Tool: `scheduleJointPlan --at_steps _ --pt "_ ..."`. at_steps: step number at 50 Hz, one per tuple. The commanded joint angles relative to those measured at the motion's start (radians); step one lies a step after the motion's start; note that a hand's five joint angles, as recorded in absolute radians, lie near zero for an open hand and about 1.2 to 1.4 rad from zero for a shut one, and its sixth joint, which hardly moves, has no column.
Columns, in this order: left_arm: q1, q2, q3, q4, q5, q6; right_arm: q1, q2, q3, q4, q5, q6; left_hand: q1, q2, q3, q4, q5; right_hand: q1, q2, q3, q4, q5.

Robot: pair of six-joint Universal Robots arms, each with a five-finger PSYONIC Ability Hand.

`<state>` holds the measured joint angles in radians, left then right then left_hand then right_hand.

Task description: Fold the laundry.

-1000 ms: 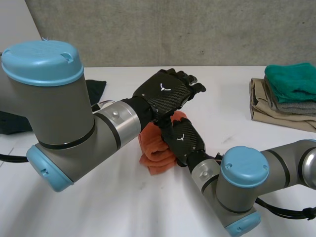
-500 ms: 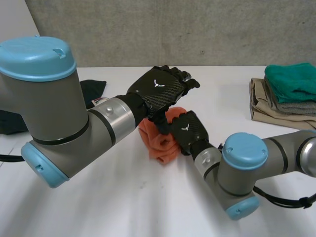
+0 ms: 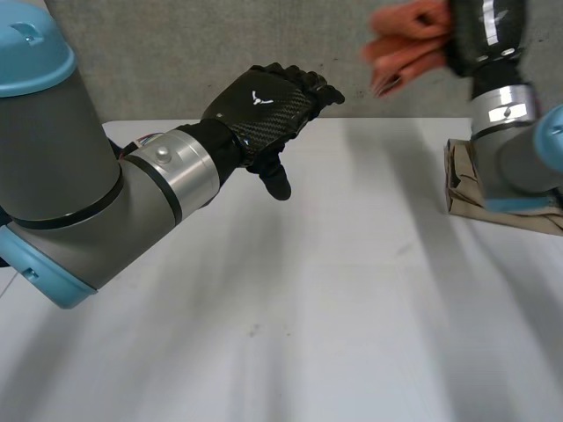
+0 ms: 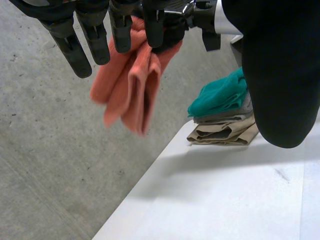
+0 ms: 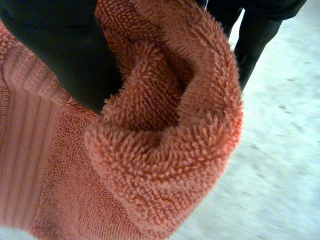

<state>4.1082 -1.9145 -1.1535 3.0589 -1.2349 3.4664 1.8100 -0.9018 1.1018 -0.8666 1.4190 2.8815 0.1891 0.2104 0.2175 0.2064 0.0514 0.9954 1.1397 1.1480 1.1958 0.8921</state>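
A folded orange towel [image 3: 400,48] hangs high in the air above the table's far right, and my right hand [image 3: 482,31] is shut on it. In the right wrist view its terry folds [image 5: 150,150] bunch under that hand [image 5: 60,50], whose fingers curl into the cloth. My left hand [image 3: 264,105] hovers open over the middle of the white table [image 3: 308,308], fingers straight and holding nothing. In the left wrist view the towel [image 4: 132,85] dangles just beyond the left fingertips [image 4: 75,45], apart from them.
A stack of folded laundry [image 4: 222,112], teal on grey on tan, lies at the table's far right edge. Its tan bottom piece [image 3: 462,180] shows beside my right arm. A grey concrete wall stands behind the table.
My right hand closed on the orange towel, lifted it off the table's middle and swung it up and right. My left hand stayed open and drew slightly back left.
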Motion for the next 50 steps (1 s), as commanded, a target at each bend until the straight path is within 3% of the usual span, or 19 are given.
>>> scheduleJointPlan --at_steps 1,11,19,22,25,30,38,45,50 --pt "0.000 -0.001 0.000 0.000 0.000 -0.001 -0.201 0.122 -0.152 0.003 -0.061 0.036 0.077 0.056 0.049 0.060 0.040 0.401 0.257 0.248 0.200 0.330" --pt "-0.005 -0.011 -0.015 0.000 0.000 -0.003 -0.425 0.346 -0.189 0.006 -0.294 0.045 0.077 0.056 0.049 0.060 0.040 0.401 0.257 0.248 0.200 0.330" --pt "-0.003 -0.018 -0.040 0.000 0.000 -0.003 -0.486 0.385 -0.100 0.049 -0.451 0.033 0.080 0.059 0.052 0.063 0.043 0.401 0.257 0.248 0.200 0.330" --pt "-0.003 -0.020 -0.043 0.000 0.000 -0.003 -0.497 0.357 -0.076 0.061 -0.453 0.033 0.080 0.059 0.052 0.063 0.043 0.401 0.257 0.248 0.200 0.330" --pt "-0.003 -0.017 -0.043 0.000 0.000 -0.001 -0.508 0.294 -0.028 0.067 -0.451 0.038 0.080 0.059 0.052 0.063 0.043 -0.192 -0.337 -0.345 -0.393 -0.264" --pt "-0.006 -0.008 -0.042 0.000 0.000 -0.003 -0.506 0.190 0.045 0.072 -0.436 0.044 0.077 0.056 0.049 0.060 0.040 -0.672 -0.816 -0.824 -0.872 -0.743" --pt "-0.017 0.000 -0.045 0.000 -0.002 -0.006 -0.547 0.022 0.153 0.202 -0.356 0.044 0.077 0.056 0.049 0.060 0.040 -0.821 -0.965 -0.973 -1.021 -0.892" --pt "-0.039 0.032 -0.048 0.000 0.000 -0.021 -0.630 -0.112 0.239 0.389 -0.344 0.035 0.077 0.056 0.049 0.060 0.040 -0.821 -0.965 -0.973 -1.021 -0.892" --pt "-0.042 0.069 -0.048 0.001 0.002 -0.059 -0.727 -0.221 0.225 0.595 -0.217 0.016 0.077 0.056 0.049 0.060 0.040 -0.821 -0.965 -0.973 -1.021 -0.892"
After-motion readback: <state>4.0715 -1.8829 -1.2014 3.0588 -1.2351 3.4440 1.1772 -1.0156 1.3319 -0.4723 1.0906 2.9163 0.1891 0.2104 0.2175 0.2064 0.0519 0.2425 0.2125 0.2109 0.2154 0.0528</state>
